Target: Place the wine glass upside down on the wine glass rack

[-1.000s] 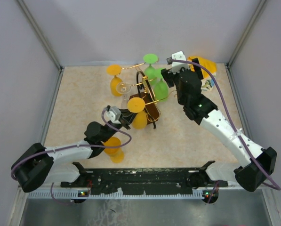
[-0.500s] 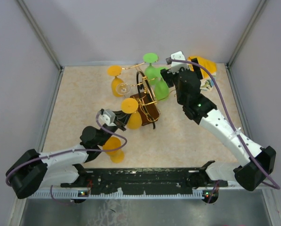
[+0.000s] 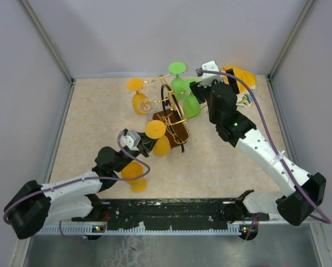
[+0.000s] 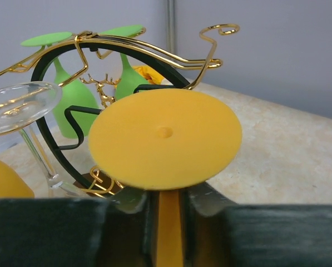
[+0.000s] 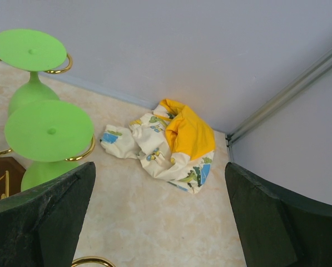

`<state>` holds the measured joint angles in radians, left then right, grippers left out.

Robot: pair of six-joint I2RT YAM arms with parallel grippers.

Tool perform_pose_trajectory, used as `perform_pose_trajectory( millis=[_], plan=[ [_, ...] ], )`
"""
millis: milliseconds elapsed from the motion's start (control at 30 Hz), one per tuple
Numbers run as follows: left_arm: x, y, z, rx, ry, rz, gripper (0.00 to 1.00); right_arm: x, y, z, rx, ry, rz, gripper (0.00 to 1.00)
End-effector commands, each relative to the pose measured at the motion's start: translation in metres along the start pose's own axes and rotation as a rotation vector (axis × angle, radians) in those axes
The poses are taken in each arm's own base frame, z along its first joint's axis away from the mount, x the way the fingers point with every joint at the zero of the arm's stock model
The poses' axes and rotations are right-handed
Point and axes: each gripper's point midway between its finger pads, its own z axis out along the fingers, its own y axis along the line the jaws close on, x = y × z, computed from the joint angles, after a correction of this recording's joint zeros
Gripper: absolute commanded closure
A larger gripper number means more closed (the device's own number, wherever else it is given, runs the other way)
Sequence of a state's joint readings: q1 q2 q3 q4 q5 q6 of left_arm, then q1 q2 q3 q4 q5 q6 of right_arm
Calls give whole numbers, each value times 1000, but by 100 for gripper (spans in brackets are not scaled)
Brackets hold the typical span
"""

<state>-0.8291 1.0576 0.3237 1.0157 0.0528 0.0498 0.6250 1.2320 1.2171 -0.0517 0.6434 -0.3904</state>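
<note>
An orange wine glass (image 3: 157, 136) hangs upside down in my left gripper (image 3: 144, 143), at the left front of the wine glass rack (image 3: 171, 118). In the left wrist view its round foot (image 4: 164, 139) faces the camera. The stem (image 4: 168, 222) runs down between the two jaws, which stand close on either side of it. The gold wire rack (image 4: 154, 50) rises behind the foot, and the foot sits on one of its arms. My right gripper (image 5: 160, 211) is open beside the green glasses, with nothing between its fingers.
The rack also carries two green glasses (image 3: 183, 94), an orange glass (image 3: 136, 93) and a clear glass (image 3: 146, 105). Another orange glass (image 3: 133, 175) stands on the table by my left arm. A crumpled patterned cloth (image 5: 174, 142) lies in the far right corner.
My left gripper has drawn the orange glass a little to the left and nearer, still on the rack. The right arm has not moved.
</note>
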Motion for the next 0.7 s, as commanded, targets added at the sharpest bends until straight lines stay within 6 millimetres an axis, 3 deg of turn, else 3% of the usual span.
perform_pose_trajectory(
  millis=[0, 100, 167, 667],
  plan=[
    [-2, -9, 2, 45, 9, 3, 71, -21, -16, -3, 40, -46, 44, 1],
    [-7, -4, -3, 20, -6, 5, 52, -21, -16, -3, 38, -46, 45, 1],
    [-10, -1, -7, 1, -10, 12, 45, -21, -15, -3, 36, -46, 46, 1],
    [-8, 30, -55, -193, 133, -14, 42, -13, -16, -6, 42, -33, 50, 1]
  ],
)
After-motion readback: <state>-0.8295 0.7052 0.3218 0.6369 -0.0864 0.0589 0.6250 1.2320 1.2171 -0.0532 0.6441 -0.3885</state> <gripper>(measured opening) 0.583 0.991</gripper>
